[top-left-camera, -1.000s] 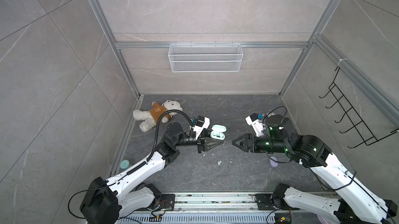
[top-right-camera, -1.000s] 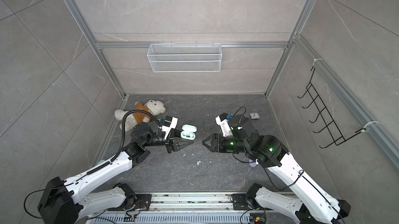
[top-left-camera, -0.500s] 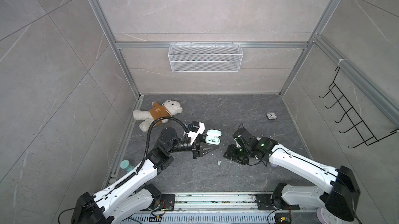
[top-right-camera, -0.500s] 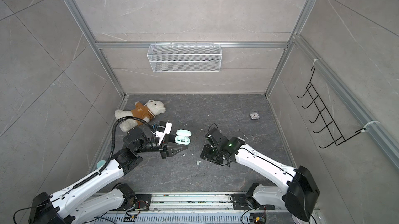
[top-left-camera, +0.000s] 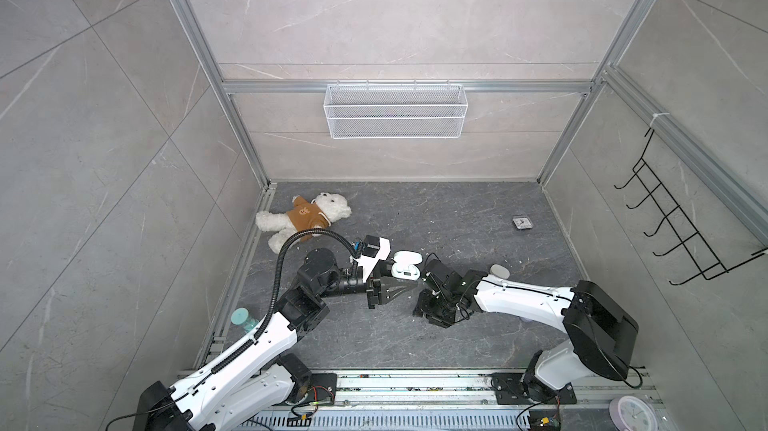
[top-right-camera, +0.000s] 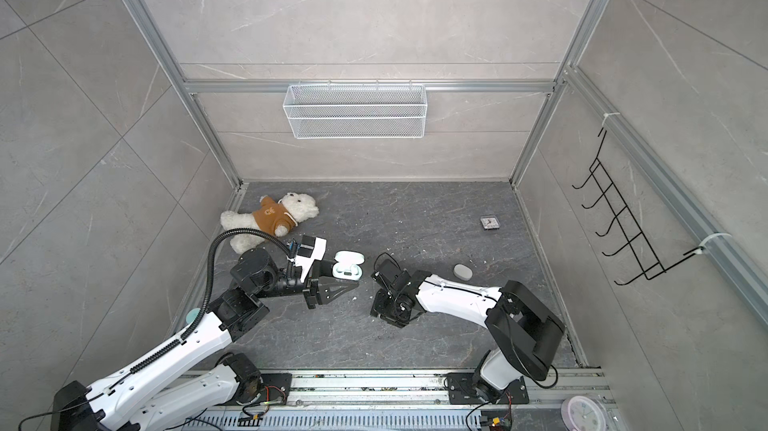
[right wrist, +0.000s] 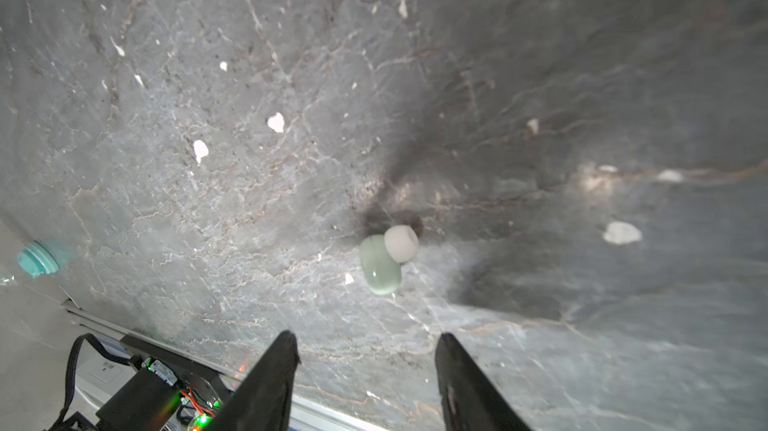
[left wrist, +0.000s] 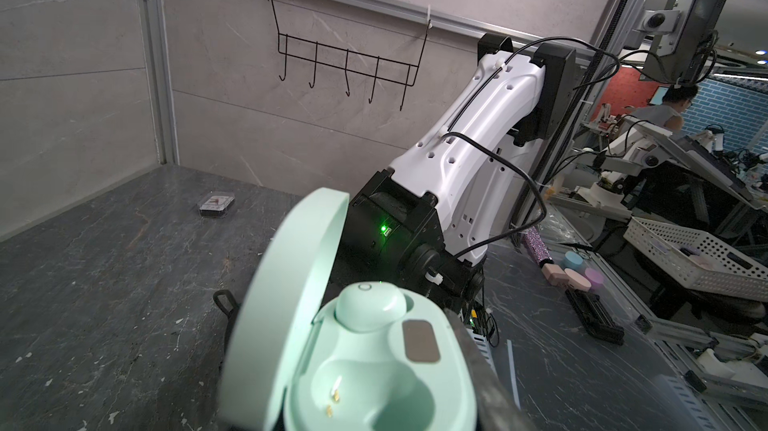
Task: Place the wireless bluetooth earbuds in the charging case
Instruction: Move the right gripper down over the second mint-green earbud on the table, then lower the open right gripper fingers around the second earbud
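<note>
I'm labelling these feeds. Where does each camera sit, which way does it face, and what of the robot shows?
Top views: high over the front rail, looking down at the tabletop and back wall; both arms show.
Left wrist: on the left arm, facing the right arm and hook rack; the charging case held by the left gripper fills the foreground.
Right wrist: looking down at the tabletop; the open right gripper frames a mint earbud.
Shared: top views and left wrist show the hook rack.

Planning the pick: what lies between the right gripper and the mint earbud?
Only bare stone floor separates the right gripper and the mint earbud, seen in the right wrist view.
</note>
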`<state>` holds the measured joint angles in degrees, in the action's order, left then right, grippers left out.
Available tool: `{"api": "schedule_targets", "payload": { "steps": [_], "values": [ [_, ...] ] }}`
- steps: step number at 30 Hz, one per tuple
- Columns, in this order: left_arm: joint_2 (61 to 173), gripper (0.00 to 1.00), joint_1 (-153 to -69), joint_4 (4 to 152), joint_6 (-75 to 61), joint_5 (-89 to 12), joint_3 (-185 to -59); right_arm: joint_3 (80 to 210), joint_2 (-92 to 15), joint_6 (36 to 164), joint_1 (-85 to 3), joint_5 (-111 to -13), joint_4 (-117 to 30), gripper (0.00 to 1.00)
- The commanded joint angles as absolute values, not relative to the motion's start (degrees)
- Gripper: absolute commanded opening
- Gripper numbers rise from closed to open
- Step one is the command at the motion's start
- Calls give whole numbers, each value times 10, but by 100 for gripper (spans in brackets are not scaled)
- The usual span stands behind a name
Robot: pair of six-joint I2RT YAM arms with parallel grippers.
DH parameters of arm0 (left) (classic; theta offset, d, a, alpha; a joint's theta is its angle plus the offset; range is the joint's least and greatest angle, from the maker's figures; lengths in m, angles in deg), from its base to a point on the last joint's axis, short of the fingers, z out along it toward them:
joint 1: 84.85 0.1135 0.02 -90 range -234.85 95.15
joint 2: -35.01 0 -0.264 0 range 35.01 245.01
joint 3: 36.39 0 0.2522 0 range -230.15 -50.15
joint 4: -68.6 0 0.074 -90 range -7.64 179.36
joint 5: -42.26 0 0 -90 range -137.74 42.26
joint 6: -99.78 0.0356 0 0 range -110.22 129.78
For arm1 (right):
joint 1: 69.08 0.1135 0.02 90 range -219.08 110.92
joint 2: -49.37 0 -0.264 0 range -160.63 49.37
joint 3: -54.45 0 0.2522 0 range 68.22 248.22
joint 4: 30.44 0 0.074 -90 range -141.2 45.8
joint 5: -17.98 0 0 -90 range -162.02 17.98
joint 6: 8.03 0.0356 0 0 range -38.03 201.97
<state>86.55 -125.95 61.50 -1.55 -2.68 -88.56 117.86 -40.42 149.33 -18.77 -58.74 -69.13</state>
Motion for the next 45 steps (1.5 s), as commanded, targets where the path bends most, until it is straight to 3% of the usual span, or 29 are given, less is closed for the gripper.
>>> {"api": "schedule_targets", "payload": {
  "steps": [1,45],
  "values": [
    [855,31,-1256,606,-2,-30,-887,1172,-419,1505,-184,-585,-679,57],
    [832,31,-1256,620,-1,-44,-881,1286,-510,1457,-200,-558,-592,56]
  ]
}}
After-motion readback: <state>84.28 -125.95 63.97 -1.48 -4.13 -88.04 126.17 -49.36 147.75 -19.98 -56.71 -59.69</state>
